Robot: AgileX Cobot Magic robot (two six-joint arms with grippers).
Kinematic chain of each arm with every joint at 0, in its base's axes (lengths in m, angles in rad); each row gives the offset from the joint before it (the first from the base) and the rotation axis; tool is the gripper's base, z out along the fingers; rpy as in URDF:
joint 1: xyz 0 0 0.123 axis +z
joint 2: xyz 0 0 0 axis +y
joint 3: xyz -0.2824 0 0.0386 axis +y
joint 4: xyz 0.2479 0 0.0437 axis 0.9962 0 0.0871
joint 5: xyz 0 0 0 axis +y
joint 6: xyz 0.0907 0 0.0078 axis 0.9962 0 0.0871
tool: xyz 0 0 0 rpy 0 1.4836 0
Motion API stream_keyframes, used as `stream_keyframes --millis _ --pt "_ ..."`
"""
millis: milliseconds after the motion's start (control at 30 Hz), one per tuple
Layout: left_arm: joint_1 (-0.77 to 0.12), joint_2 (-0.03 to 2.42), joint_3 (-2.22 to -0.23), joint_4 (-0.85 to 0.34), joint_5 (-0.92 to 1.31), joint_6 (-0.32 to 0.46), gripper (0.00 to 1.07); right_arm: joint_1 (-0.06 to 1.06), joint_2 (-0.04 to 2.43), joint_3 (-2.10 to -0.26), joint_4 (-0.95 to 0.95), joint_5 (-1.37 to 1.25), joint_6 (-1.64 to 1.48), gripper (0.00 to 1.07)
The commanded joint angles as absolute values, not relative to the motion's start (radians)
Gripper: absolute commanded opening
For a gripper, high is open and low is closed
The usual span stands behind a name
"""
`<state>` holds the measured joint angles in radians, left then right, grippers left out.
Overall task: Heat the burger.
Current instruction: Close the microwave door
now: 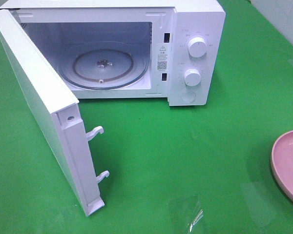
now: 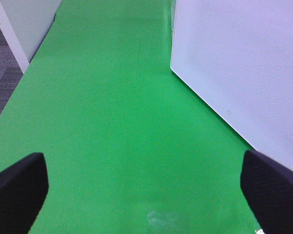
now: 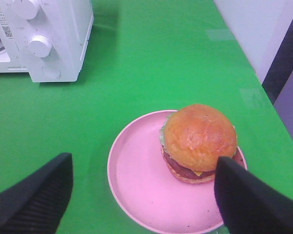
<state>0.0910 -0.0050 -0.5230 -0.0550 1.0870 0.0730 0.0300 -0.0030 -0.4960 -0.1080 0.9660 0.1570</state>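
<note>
The burger (image 3: pixel 199 141), with a glossy golden-brown bun, green lettuce, dark patty and yellow cheese, sits on a pink plate (image 3: pixel 141 185) in the right wrist view. My right gripper (image 3: pixel 141 200) is open above the plate, one finger (image 3: pixel 246 200) close beside the burger, not touching it. In the exterior high view only the plate's rim (image 1: pixel 288 165) shows at the right edge; the burger is out of view there. The white microwave (image 1: pixel 195 53) stands at the back, its door (image 1: pixel 44 107) swung open, the glass turntable (image 1: pixel 103 65) bare. My left gripper (image 2: pixel 144 187) is open and empty over the green mat.
The microwave's open door juts toward the front left, with two latch hooks (image 1: pixel 98 153) on its edge. In the left wrist view the door's outer face (image 2: pixel 239 63) stands close by. A green mat (image 1: pixel 185 156) covers the table.
</note>
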Motion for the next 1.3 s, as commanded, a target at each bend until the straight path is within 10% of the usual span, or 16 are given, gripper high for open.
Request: stream_keyframes --millis 33,1300 --pt "0.094 -0.008 -0.52 -0.052 1.07 0.073 1.0 0.026 -0.03 -0.494 -0.106 0.96 0.148 0.76" --pt "0.094 0.018 -0.562 -0.07 1.018 0.072 0.99 0.026 -0.03 -0.494 -0.106 0.959 0.147 0.76"
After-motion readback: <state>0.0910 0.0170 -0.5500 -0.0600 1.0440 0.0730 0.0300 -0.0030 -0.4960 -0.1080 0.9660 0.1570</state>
